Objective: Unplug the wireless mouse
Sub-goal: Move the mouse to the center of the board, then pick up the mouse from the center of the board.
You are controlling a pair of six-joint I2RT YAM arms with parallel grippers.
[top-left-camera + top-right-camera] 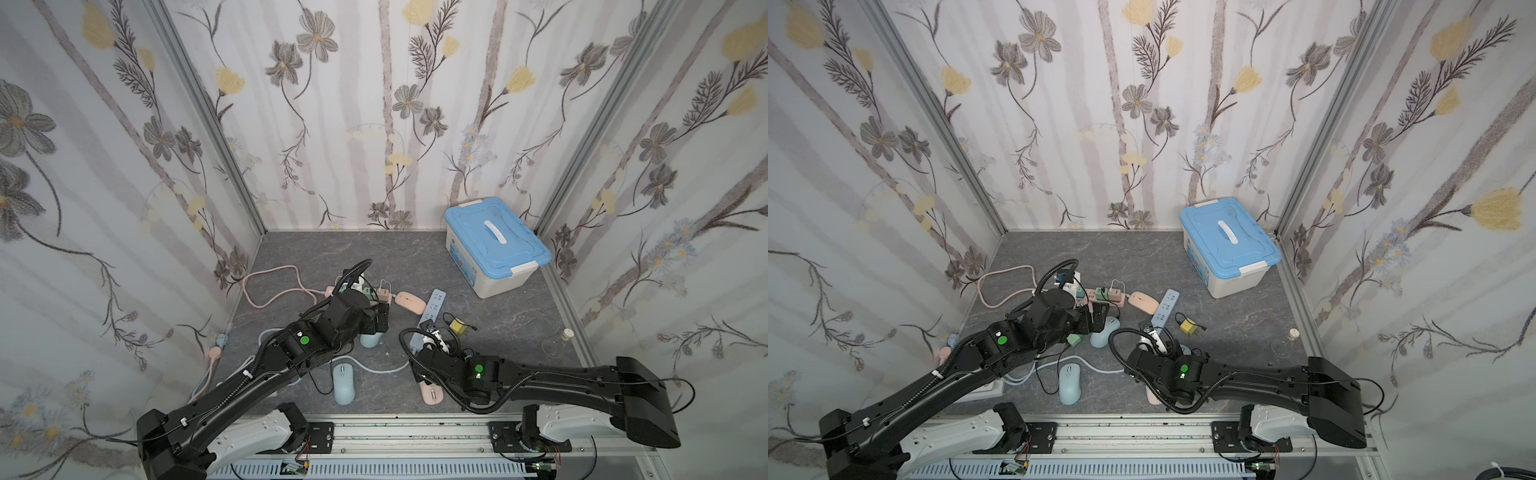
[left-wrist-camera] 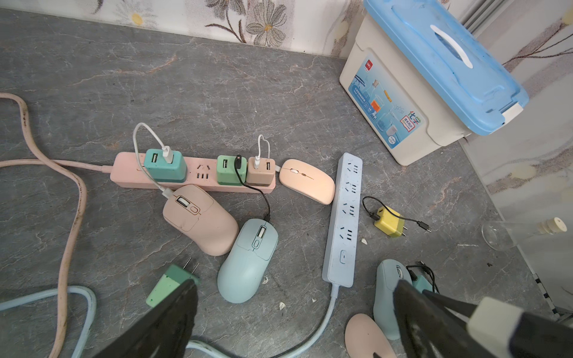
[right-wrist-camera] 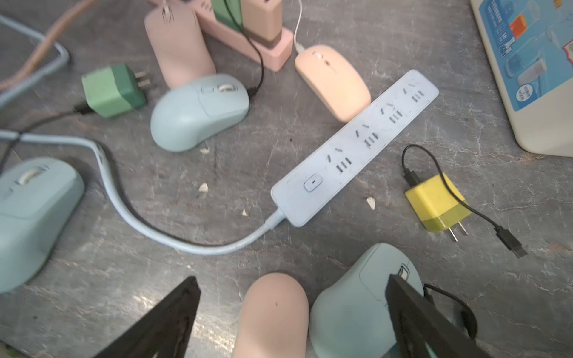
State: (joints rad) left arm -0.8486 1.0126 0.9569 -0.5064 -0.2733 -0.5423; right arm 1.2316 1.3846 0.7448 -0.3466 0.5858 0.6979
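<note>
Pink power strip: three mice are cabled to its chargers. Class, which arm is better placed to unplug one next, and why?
Left, probably. The left claw hangs open near the pink power strip; the right claw hangs farther off, near the blue power strip.

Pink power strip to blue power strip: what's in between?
The peach flat mouse, cabled to the tan charger on the pink power strip; clearest in left wrist view.
</note>
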